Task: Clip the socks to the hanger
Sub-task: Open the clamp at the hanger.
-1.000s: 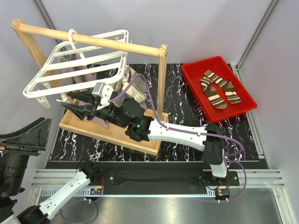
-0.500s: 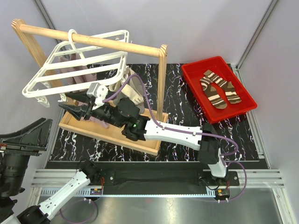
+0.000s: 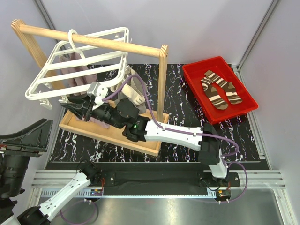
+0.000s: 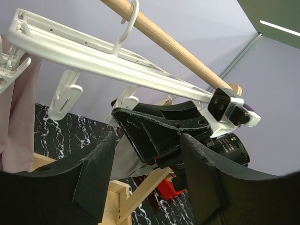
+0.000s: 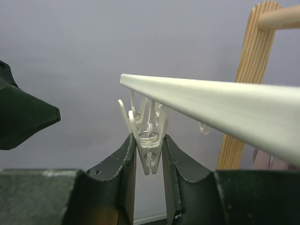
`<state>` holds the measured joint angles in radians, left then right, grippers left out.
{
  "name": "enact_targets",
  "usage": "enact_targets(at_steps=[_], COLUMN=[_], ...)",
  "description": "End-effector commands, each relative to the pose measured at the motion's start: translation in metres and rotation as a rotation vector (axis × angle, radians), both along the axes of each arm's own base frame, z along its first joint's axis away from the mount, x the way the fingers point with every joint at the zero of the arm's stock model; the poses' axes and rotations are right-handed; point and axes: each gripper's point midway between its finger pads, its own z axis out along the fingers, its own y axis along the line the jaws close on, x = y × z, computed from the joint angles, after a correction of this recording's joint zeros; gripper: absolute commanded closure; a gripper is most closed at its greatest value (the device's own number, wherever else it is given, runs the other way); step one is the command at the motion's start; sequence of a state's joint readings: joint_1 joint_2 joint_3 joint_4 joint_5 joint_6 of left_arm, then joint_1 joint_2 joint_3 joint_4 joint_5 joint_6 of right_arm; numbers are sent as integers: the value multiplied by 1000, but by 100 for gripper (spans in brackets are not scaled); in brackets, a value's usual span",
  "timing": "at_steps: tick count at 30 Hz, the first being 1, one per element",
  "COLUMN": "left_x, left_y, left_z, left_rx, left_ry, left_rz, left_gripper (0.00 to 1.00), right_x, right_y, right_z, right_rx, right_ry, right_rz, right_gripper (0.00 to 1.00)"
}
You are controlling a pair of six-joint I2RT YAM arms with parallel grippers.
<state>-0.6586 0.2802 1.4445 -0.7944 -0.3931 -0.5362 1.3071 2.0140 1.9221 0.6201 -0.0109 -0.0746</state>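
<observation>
Two brown-and-cream striped socks (image 3: 220,89) lie in the red bin (image 3: 197,68) at the right. The white hanger (image 3: 75,65) hangs by its hook from the wooden rail (image 3: 93,40). My right gripper (image 3: 70,107) reaches far left under the hanger's near-left edge. In the right wrist view its fingers (image 5: 129,159) press both sides of a white dangling clip (image 5: 148,154), with the hanger bar (image 5: 225,105) just above. My left gripper (image 4: 149,140) is open and empty, raised at the left (image 3: 44,129), looking up at the hanger (image 4: 93,54) and the right arm.
The rail stands on a wooden base tray (image 3: 108,136). Mauve cloths (image 3: 75,75) hang from the hanger, and a grey-beige cloth (image 3: 133,91) hangs by the right arm's wrist. The wooden post (image 3: 161,79) stands between the hanger and the bin.
My right gripper moved left and down a little under the hanger's edge, around the clip. The hanger shifted slightly. The left arm and the socks have not moved.
</observation>
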Motion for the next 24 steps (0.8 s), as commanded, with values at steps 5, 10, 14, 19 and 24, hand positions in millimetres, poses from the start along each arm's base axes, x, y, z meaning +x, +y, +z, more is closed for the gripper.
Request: enact_targets(at_steps=[5, 10, 14, 19, 24], left_x=[-1, 1, 3, 5, 14], left_y=[-24, -49, -64, -80, -91], left_z=[0, 7, 10, 23, 30], left_rx=[-85, -137, -195, -328, -386], left_ry=[13, 28, 14, -4, 31], left_rz=[-127, -240, -314, -411, -445], left_gripper=[37, 36, 34, 30, 27], right_x=[-21, -23, -25, -37, -45], right_y=[-45, -70, -85, -102, -110], right_z=[33, 31, 21, 24, 27], right_rx=[-76, -166, -230, -257, -265], right_ry=[239, 401, 558, 610, 647], right_rz=[92, 146, 235, 316, 398], right_gripper=[93, 92, 91, 88, 87])
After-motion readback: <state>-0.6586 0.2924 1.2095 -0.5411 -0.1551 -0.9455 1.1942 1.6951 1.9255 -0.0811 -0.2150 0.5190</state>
